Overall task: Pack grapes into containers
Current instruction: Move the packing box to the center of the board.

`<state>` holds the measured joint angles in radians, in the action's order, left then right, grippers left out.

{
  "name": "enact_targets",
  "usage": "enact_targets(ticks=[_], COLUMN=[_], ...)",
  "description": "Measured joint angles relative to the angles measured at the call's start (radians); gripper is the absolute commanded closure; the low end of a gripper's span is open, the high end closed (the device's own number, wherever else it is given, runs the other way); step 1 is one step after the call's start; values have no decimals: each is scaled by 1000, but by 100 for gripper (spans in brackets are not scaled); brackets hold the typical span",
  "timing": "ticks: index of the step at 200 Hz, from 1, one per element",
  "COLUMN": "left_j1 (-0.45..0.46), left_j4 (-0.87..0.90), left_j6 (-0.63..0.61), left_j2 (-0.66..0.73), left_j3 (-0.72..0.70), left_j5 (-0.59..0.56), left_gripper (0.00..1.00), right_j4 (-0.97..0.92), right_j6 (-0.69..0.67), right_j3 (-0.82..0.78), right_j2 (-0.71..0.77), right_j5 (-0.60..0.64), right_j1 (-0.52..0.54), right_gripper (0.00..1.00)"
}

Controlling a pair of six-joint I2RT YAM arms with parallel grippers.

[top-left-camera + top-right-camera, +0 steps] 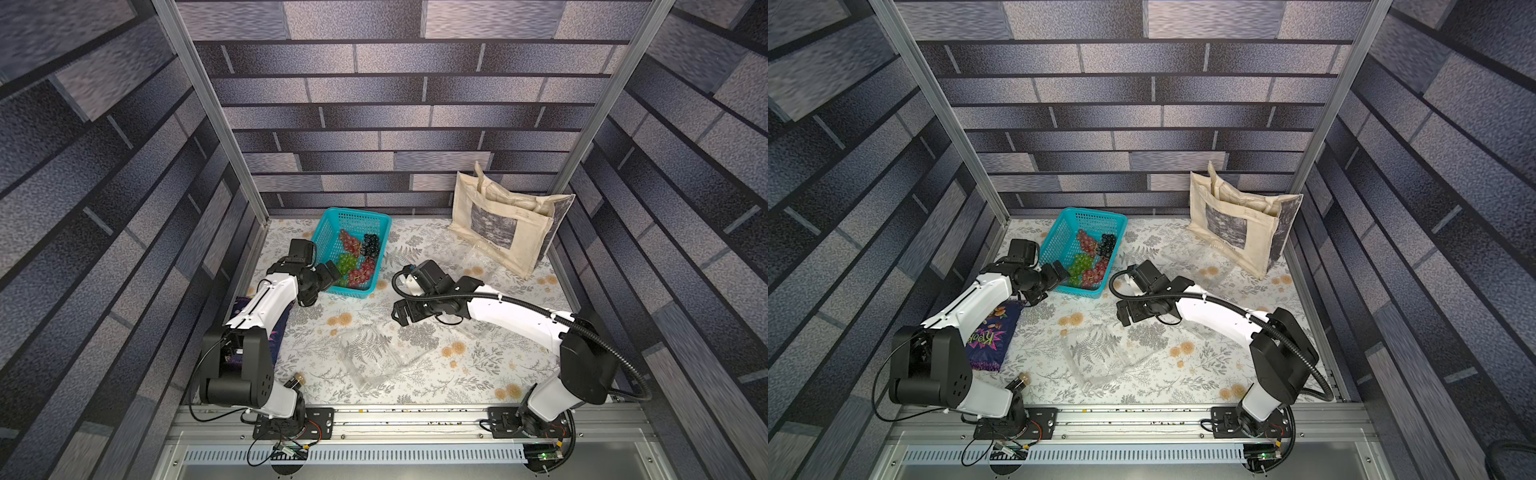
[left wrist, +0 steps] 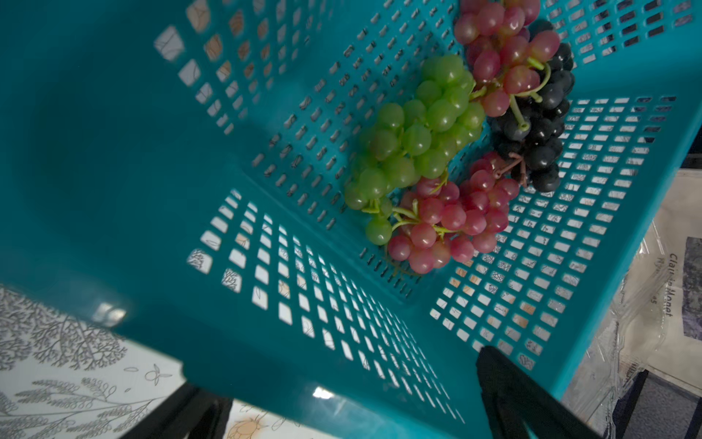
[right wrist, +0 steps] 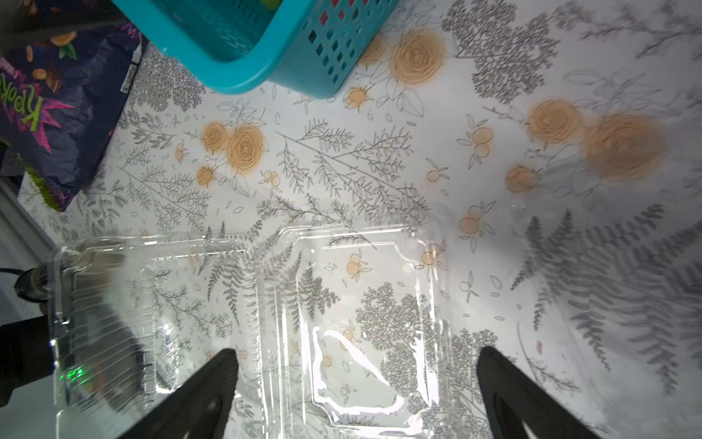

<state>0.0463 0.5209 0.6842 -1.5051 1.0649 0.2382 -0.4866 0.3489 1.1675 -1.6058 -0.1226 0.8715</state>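
A teal plastic basket full of little holes sits at the back left of the bench, which has a white cloth with grey ferns and orange flowers on it; the round shiny grapes all lie inside the basket, along the side that faces the middle of the bench. There is a green bunch, a red bunch, a second red bunch and a black-purple bunch; they all touch each other.

The left claw is at the basket's near left corner; its fingers are spread wide and it holds nothing. In the left wrist view the basket's edge runs between the two fingers; I cannot tell if they touch it.

The right claw hangs over the middle of the bench; it is spread wide too, and empty. Just by it lies a clear thin plastic box with a hinged lid; it is flopped open flat, and both halves are empty. A second clear plastic box rests at the foot of a beige cloth tote bag, which stands at the back right; a third clear box shows only faintly under the right arm.

A dark blue snack bag lies at the left edge, partly under the left arm.
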Motion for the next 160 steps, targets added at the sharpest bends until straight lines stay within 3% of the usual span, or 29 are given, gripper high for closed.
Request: enact_targets(ticks=[82, 160], left_j1=[-119, -150], left_j4=[-23, -24], left_j6=[-6, -6], left_j2=[-129, -107], left_j3=[108, 136], left_j5=[-1, 21], left_gripper=[0, 0], right_j4=[-15, -43], right_j6=[117, 296], right_j3=[69, 184], right_j2=[-148, -301], right_j5=[-16, 181], right_j1=[160, 204], right_gripper=[0, 0])
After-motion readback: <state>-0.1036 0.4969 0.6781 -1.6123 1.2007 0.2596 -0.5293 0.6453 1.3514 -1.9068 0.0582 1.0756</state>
